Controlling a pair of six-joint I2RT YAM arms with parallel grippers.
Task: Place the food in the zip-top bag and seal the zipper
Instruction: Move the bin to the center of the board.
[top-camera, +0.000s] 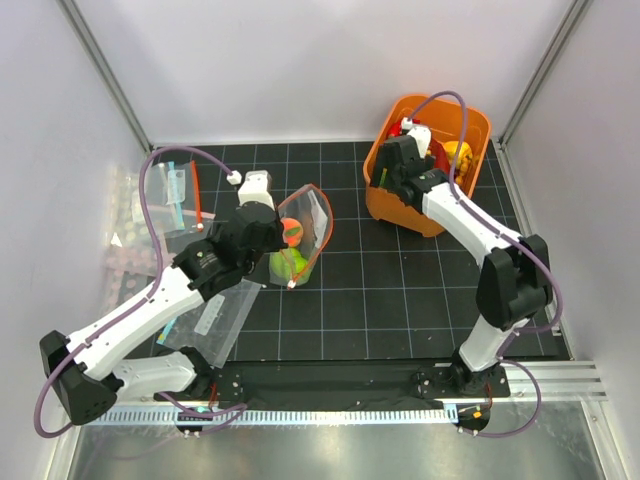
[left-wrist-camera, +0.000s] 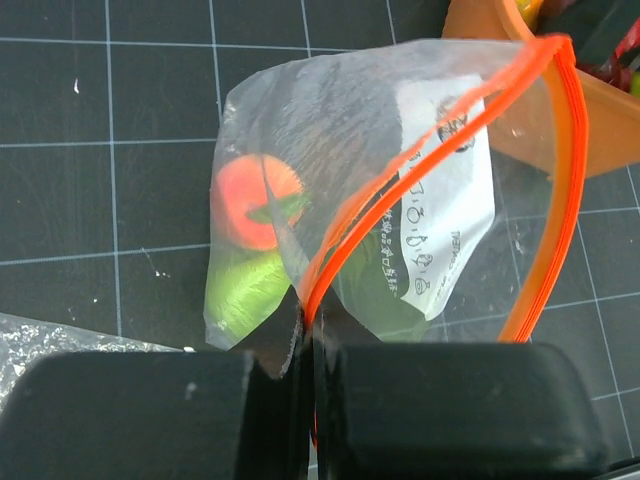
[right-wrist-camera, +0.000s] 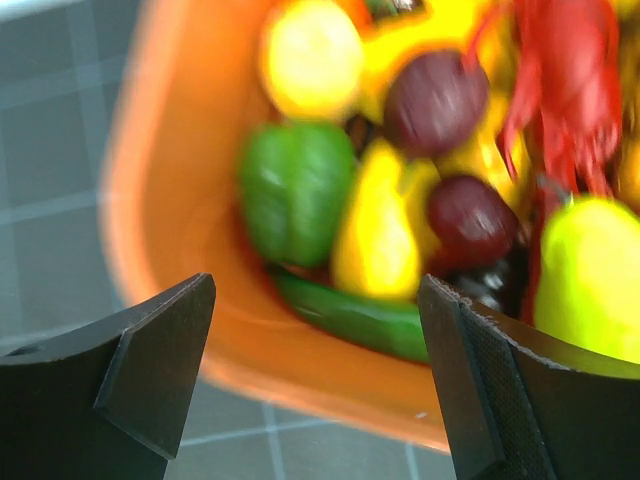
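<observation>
My left gripper (top-camera: 280, 226) is shut on the orange-red zipper (left-wrist-camera: 340, 250) of the clear zip-top bag (top-camera: 305, 235) and holds its mouth up and open. Inside the bag (left-wrist-camera: 350, 160) lie an orange-red toy fruit (left-wrist-camera: 250, 200) and a green one (left-wrist-camera: 240, 290). My right gripper (top-camera: 392, 172) is open and empty, above the near rim of the orange bin (top-camera: 385, 205). In the right wrist view the fingers (right-wrist-camera: 160, 360) frame the bin's food: a green pepper (right-wrist-camera: 295, 190), a yellow pear (right-wrist-camera: 375, 240), dark purple fruits (right-wrist-camera: 470, 220) and a long green vegetable (right-wrist-camera: 350, 315).
A second clear bag with a teal-blue edge (top-camera: 175, 190) lies at the far left. Another flat clear bag (top-camera: 215, 320) lies under my left arm. White walls close in the black gridded mat (top-camera: 400, 300) on three sides.
</observation>
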